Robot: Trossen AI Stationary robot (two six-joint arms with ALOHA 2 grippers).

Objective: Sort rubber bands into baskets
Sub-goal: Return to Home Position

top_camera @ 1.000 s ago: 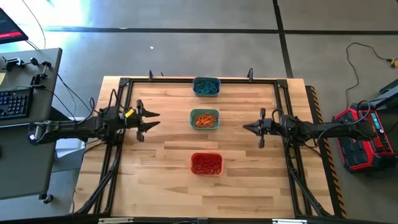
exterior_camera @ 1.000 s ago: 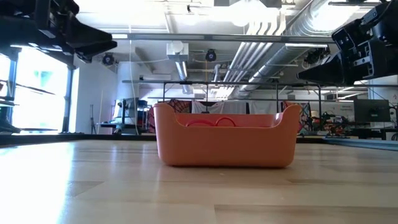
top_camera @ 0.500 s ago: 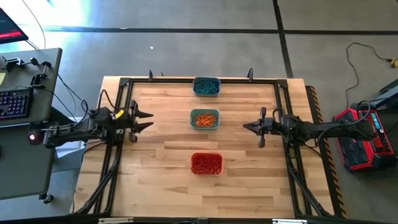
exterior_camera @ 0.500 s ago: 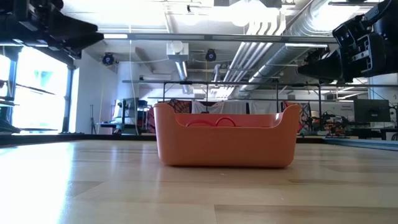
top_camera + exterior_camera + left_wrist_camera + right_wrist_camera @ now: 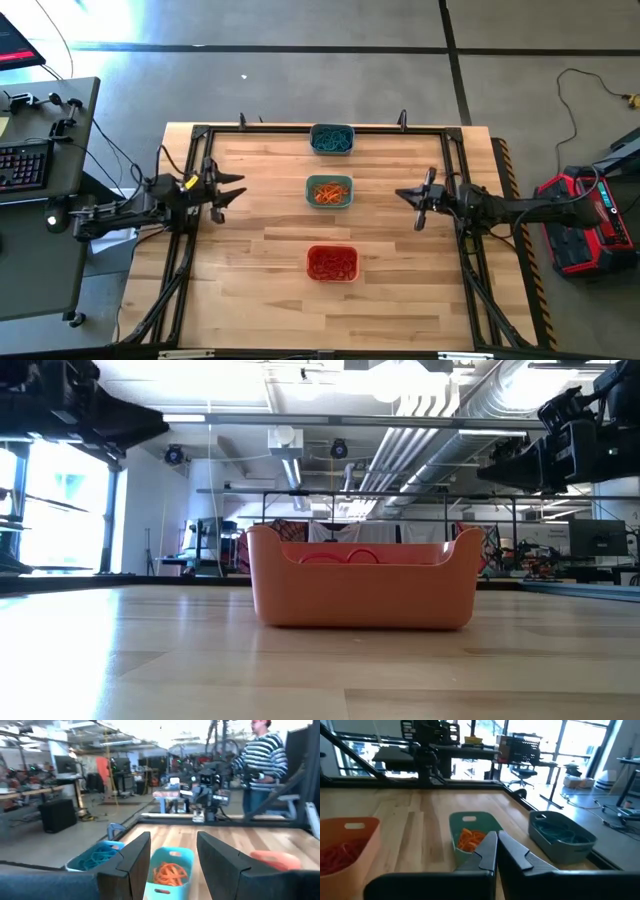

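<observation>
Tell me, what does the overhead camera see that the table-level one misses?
Only the high view shows the grey-blue basket with teal bands and the teal-green basket with orange bands. Only the low view shows the room behind, with ceiling pipes. Both show the orange basket holding red rubber bands. The left gripper and right gripper flank the middle basket in the high view; the low view catches only dark arm parts overhead.
</observation>
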